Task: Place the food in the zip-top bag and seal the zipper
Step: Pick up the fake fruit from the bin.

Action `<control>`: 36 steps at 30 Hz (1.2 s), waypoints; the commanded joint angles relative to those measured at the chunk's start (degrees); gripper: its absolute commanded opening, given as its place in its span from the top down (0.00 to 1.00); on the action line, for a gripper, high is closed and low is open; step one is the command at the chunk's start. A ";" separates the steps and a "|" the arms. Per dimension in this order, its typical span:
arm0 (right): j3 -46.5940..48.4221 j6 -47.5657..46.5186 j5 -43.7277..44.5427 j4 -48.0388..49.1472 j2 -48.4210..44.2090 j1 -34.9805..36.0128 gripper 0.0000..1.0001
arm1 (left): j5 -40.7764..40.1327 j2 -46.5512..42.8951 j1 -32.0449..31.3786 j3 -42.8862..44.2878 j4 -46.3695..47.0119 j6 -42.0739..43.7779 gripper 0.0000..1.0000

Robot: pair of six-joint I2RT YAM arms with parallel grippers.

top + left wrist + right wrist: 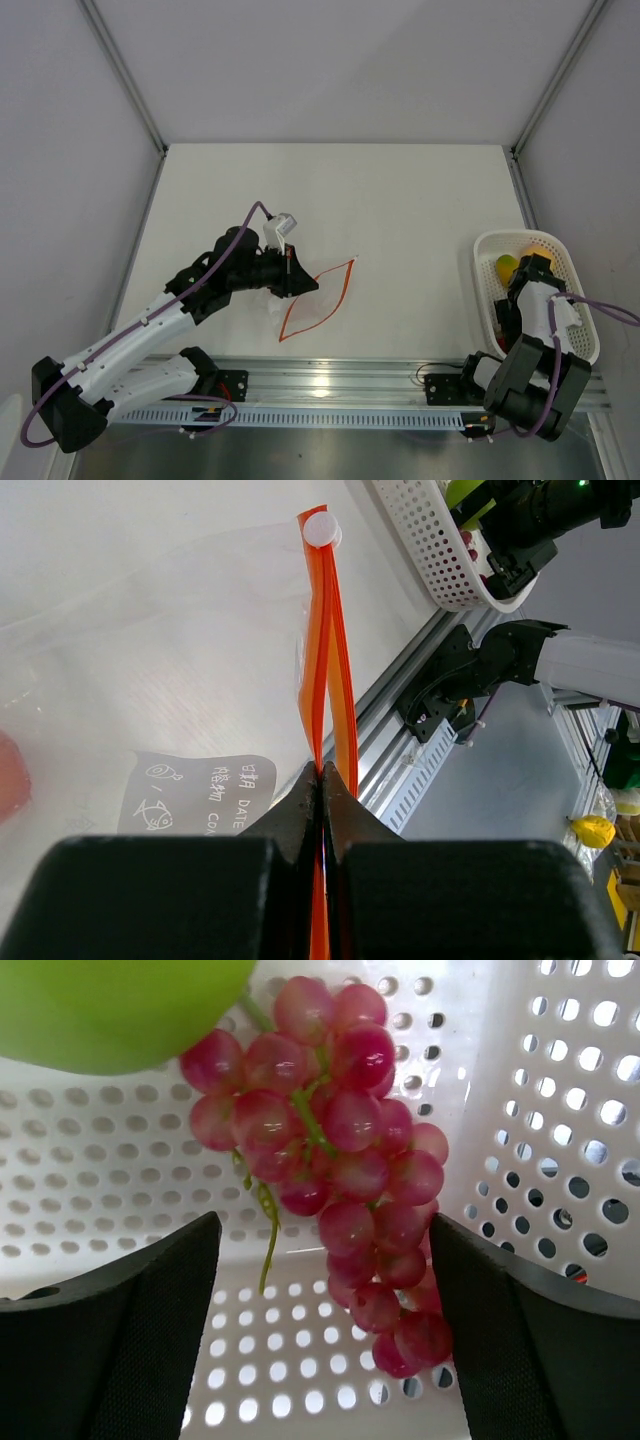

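The left end effector (322,775) is clenched tight on the zipper (314,650), pinching the orange-red strip partway along. The white tab (322,528) is sitting at the strip's end nearer the white mesh basket (484,300). The zip-top bag (150,660) is held up by its mouth, well apart from the basket on the left arm's side. From above, its mouth is bowing open in a loop that faces the basket.

Over at the basket, the right end effector (322,1225) is reaching down inside, released, with its jaws spread wide. They are standing either side of the grape bunch (340,1170) without touching it. The lime-green fruit (110,1005) is lying just beside the bunch, deeper into the basket.

So the step in hand looks like the pick: one arm is holding the bag's mouth ready while the other is lining up on a piece of food. I cannot tell whether anything is already bagged.

The next move calls for the jaws to close across the thick middle of the bunch, not on its thin tail. Then comes a lift over the basket wall and a carry across to the open mouth. The bunch is lumpy and may swing or snag on the wall. The left grasp needs to be keeping that mouth open, and sealing comes only after the basket's fruit is in.
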 commanded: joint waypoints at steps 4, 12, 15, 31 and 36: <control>-2.61 1.94 2.00 5.49 3.68 -0.26 0.23 | 1.31 0.60 -0.39 0.49 1.81 0.72 0.99; -3.93 -0.69 -0.20 9.54 4.75 -0.26 0.69 | 1.31 1.04 -0.47 -0.03 2.25 0.63 0.99; -3.14 -1.40 -1.16 8.84 2.04 -0.26 0.83 | 1.49 1.30 -0.39 -0.12 2.60 0.45 1.00; 15.21 -13.60 -10.20 2.94 -19.33 2.55 1.00 | 2.10 2.18 -0.39 0.76 3.92 -0.16 0.99; 18.13 -17.22 -27.42 8.38 -21.97 9.30 1.00 | 3.59 3.23 -0.47 1.46 4.80 -1.04 0.99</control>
